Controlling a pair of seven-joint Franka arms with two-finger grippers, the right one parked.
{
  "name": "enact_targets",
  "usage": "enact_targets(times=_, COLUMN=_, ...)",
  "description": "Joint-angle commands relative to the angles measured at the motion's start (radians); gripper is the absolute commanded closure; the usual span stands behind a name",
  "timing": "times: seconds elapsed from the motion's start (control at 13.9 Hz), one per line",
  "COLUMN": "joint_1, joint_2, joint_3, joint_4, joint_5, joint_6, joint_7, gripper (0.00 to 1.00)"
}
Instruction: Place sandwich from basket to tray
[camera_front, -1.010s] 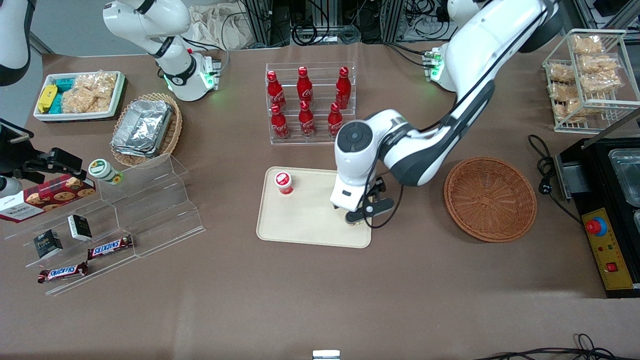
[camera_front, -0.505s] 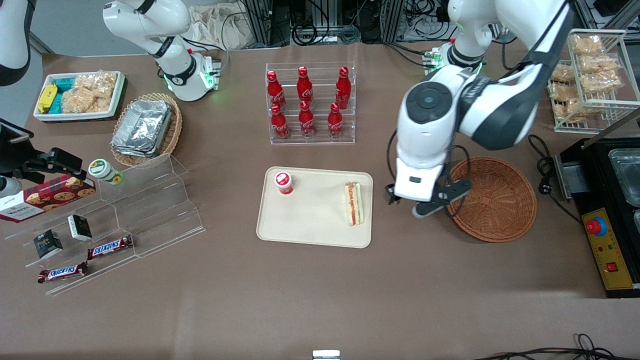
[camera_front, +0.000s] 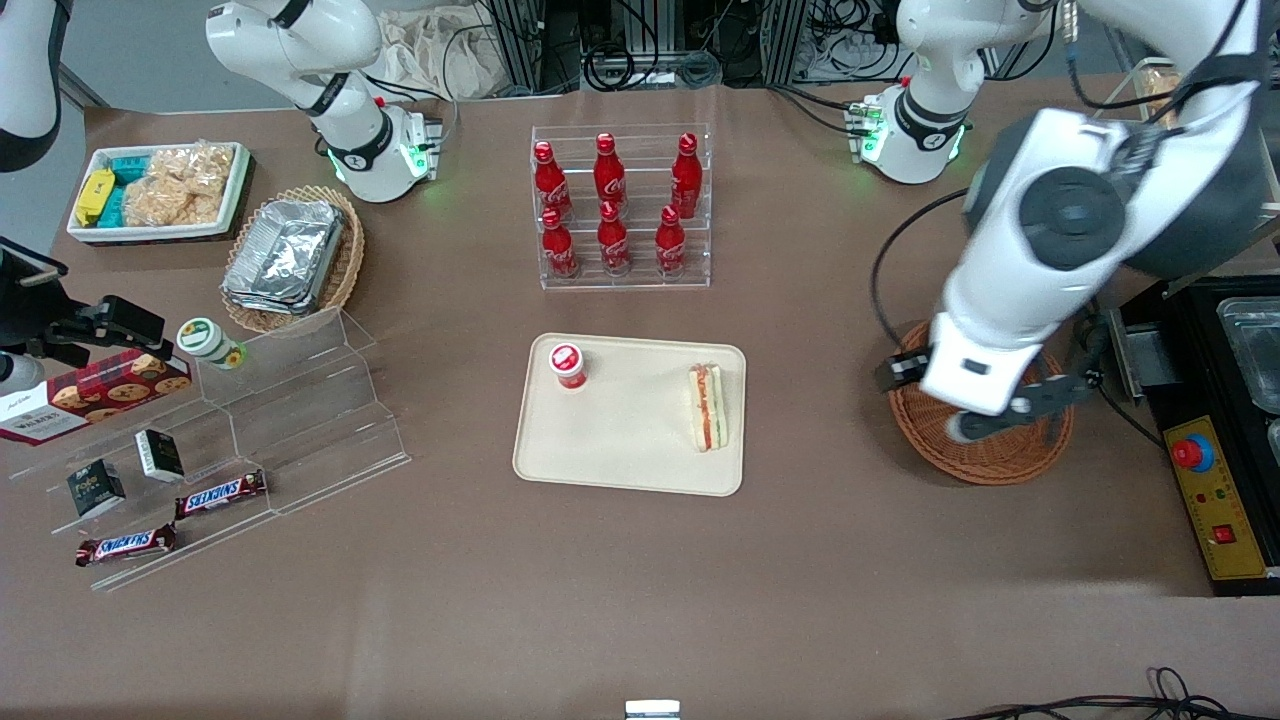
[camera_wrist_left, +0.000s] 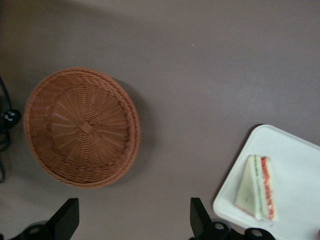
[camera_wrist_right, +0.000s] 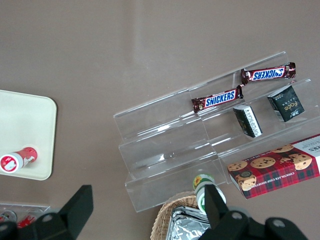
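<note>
Hovering my pincer (camera_front: 985, 415), spread and holding nothing, over the basket (camera_front: 1000, 462) at frame right | sandwich (camera_front: 708, 406) lies in the tray (camera_front: 620, 465) mid-frame, near its rim | risk: a stray sweep could knock it off | hidden: my arm covers most of the basket; fingertips still show in wrist view

Front overhead, wrist views down, tray (camera_front: 620, 450) shared

Reddish-brown woven basket (camera_wrist_left: 82, 127), cream tray (camera_front: 620, 440), pale sandwich (camera_front: 708, 406) striped red and green.
</note>
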Motion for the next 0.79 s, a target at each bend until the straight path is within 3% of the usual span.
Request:
enact_targets(times=0.0, joint_1=-0.086, joint_2=-0.114, joint_3=0.205, joint_4=-0.060, joint_5=-0.092, joint_6=-0.026, joint_7=0.185, gripper=0.00)
enact_targets(times=0.36, joint_1=-0.187, joint_2=-0.229, joint_3=0.478, joint_4=-0.132, joint_5=-0.197, joint_6=-0.052, joint_7=0.468, gripper=0.00)
enact_targets(times=0.72, joint_1=-0.187, joint_2=-0.326, joint_3=0.532, joint_4=-0.181, joint_5=-0.206, joint_6=-0.080, joint_7=0.552, gripper=0.00)
